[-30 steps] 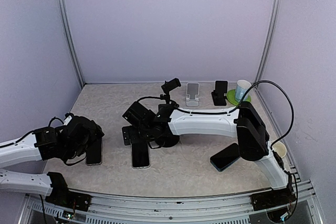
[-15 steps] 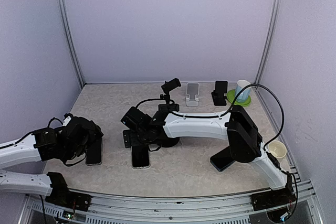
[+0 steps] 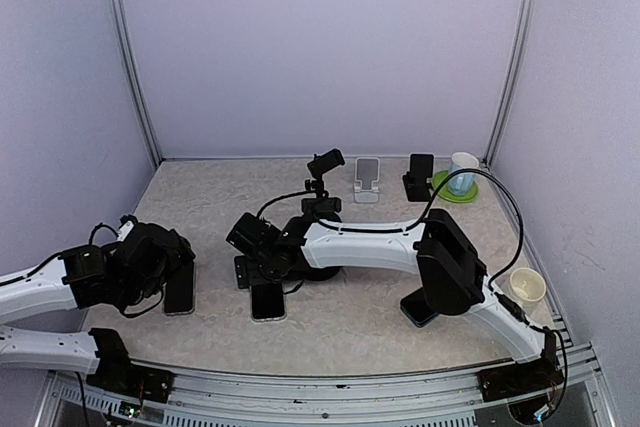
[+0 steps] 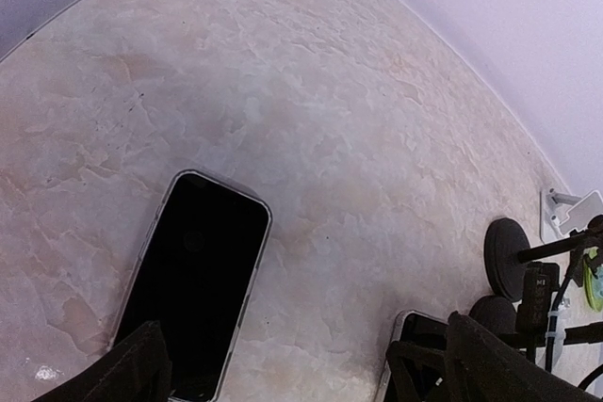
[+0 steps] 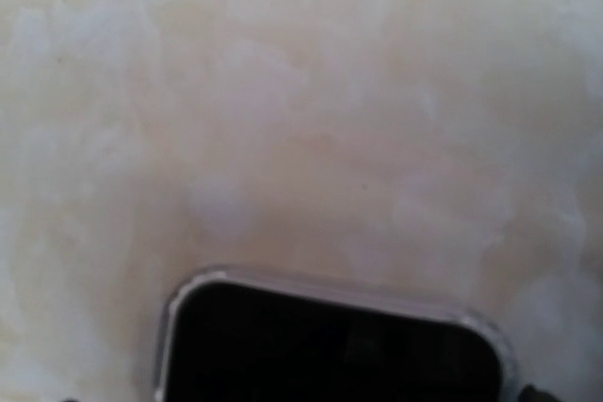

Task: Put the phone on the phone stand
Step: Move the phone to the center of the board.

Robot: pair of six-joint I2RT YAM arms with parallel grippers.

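Note:
Three phones lie flat on the marble table. One dark phone [image 3: 181,293] [image 4: 193,281] is at the left, just ahead of my left gripper [image 3: 172,269] [image 4: 316,385], which hovers open above its near end. A second phone [image 3: 267,301] [image 4: 421,334] [image 5: 330,350] lies in the middle, and my open right gripper [image 3: 259,267] is low over its far end, with that end at the bottom of the right wrist view. A third phone [image 3: 428,301] sits at the right, partly hidden by the right arm. A black phone stand [image 3: 325,164] with a round base rises behind the right arm.
A white stand [image 3: 367,181] and a black stand [image 3: 419,178] stand at the back right, beside a cup on a green coaster [image 3: 459,174]. A paper cup [image 3: 527,286] is near the right edge. Purple walls close in three sides.
The right arm has swung left and toward the near edge, bringing its gripper down over the middle phone. The left arm has barely moved.

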